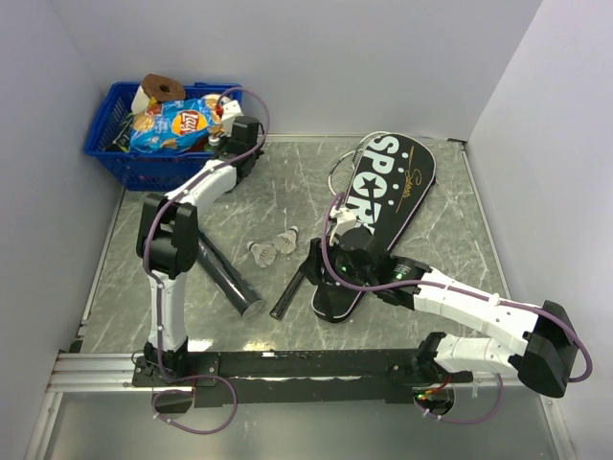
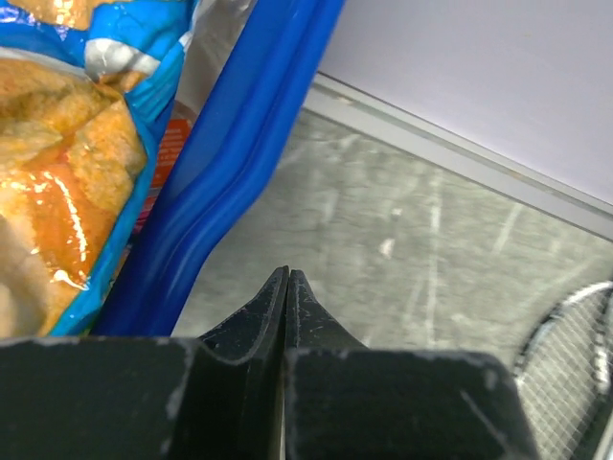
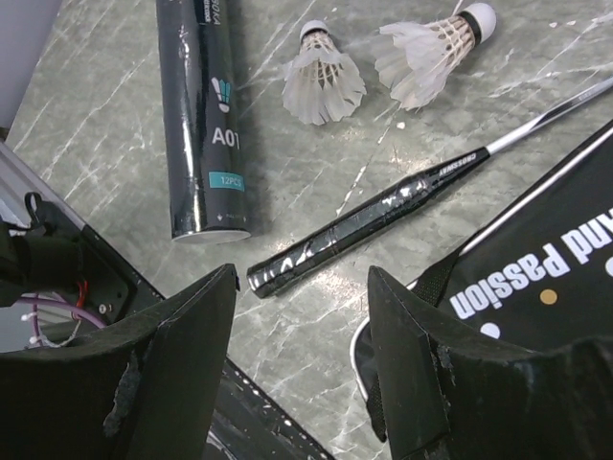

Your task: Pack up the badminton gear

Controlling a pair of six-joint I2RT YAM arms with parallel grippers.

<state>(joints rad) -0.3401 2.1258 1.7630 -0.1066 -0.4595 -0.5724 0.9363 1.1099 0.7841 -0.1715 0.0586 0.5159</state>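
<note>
I am holding my left gripper (image 2: 287, 276) pressed together and empty beside the blue basket (image 2: 239, 172), at 11 o'clock of the surface (image 1: 460, 230). My right gripper (image 3: 302, 283) is hovering, spread apart, over a racket handle (image 3: 354, 225) near 6 o'clock. The SPORT bag (image 1: 388, 201) is lying flat toward 1 o'clock; the tube (image 3: 203, 115) and two shuttlecocks (image 3: 321, 77) are lying loose around 8 o'clock. Packing, I judge, is barely beginning: nothing is visibly stowed.

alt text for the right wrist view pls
Open right gripper hovers over a black racket handle lying on the marbled table. Beyond lie a dark tube and two white shuttlecocks; the black bag sits at the frame's right.
</note>
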